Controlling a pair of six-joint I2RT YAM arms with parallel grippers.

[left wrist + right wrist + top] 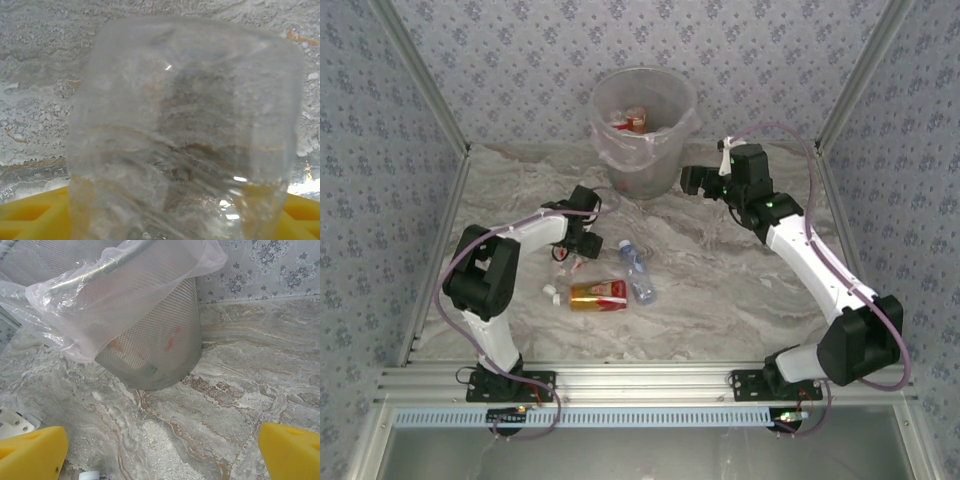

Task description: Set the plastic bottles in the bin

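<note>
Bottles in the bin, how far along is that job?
Some bottles already lie in the bin. In hand: a clear bottle sits in the left gripper; the right gripper is open by the bin. Left: at least the gold-and-red bottle and the blue-capped bottle on the table.

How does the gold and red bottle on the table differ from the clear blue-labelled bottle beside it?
The gold-and-red plastic bottle is covered by its opaque label; the clear plastic bottle with the blue label is see-through with a white cap. The gold-and-red one lies crosswise; the clear one points its cap toward the back wall. Both lie on their sides on the marble table.
</note>
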